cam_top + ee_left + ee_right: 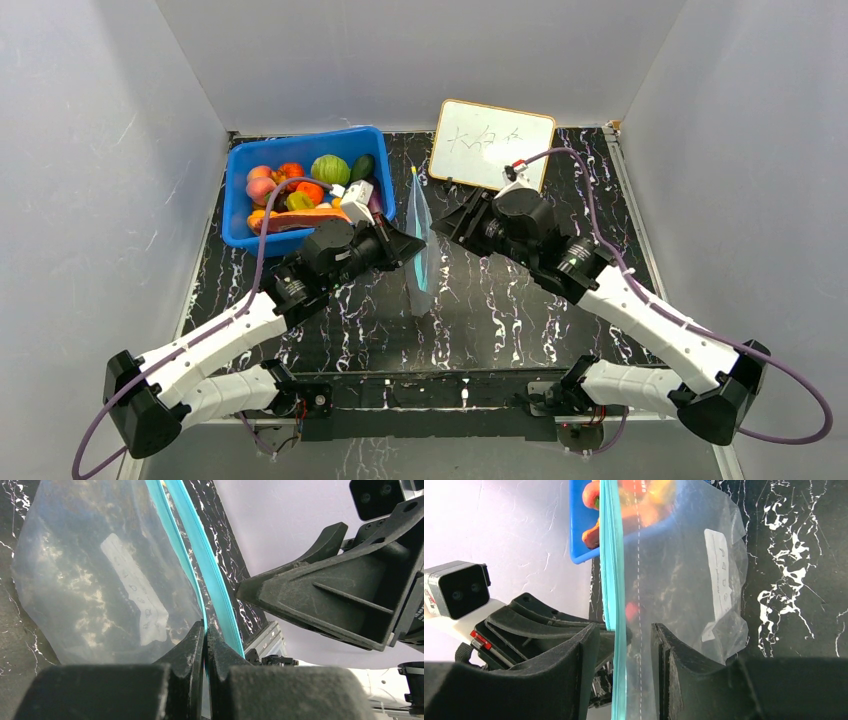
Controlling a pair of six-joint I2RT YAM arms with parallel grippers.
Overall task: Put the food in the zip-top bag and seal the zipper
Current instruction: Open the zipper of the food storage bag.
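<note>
Bag (421,262) upright mid-table; food (300,190) in blue bin (305,139), none bagged. Left gripper (205,629) jaws clamped on zipper (212,565) strip. Right gripper (626,632) jaws apart, short of strip, not gripping. Right should pinch one lip only, then pull apart gently, left holding firm

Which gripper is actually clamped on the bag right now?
The left gripper: it is pinched shut on the bag's teal zipper strip. The right gripper is only near the bag, jaws apart.
</note>
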